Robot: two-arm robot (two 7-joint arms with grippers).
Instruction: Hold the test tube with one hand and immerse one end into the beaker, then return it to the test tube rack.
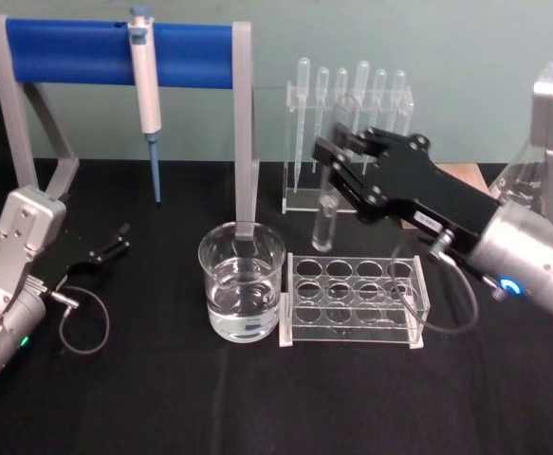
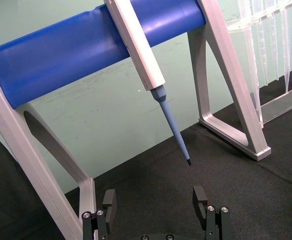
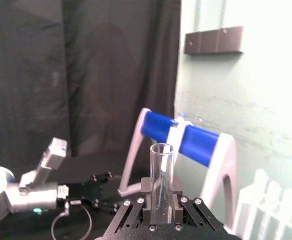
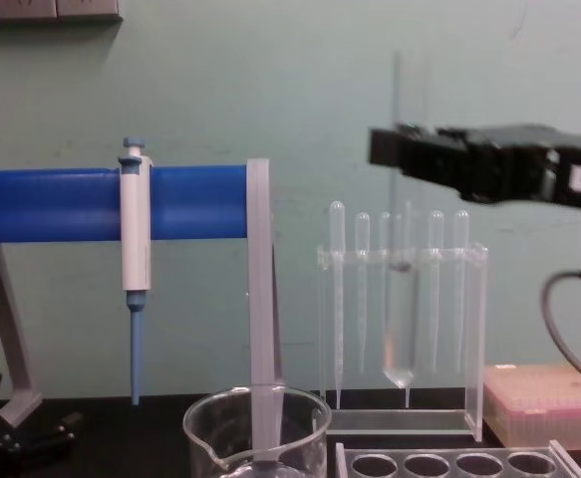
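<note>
Long clear glass test tube (image 1: 325, 226) clamped upright near its open rim by the jaws of the black right gripper (image 1: 344, 161), lifted clear of the clear acrylic tube rack (image 1: 352, 300) and hanging in the air above and behind it, just in front of the clear stand of bulb-topped plastic pipettes (image 1: 350, 142). Rounded bottom well above the worktop in the chest view, nowhere near liquid. Pick-up judged done; dip into the wide clear glass beaker (image 1: 242, 294) and withdrawal done too, only the return left.

Beaker standing part-filled with clear liquid on the black worktop (image 1: 162, 398), just left of the rack, touching or almost so. Mouth open and wide against the tube.

Grey post of the blue-barred pipettor stand (image 1: 245, 123) rising right behind the beaker, tight on the far side. White-and-blue pipettor (image 1: 146, 104) hanging farther left, well apart from the likely path. Pipette stand close behind the tube, so little room rearward. Open room above the rack and toward the front.

Black left gripper (image 2: 156, 212) parked low at the worktop's left, jaws apart on nothing, well apart from the beaker.
</note>
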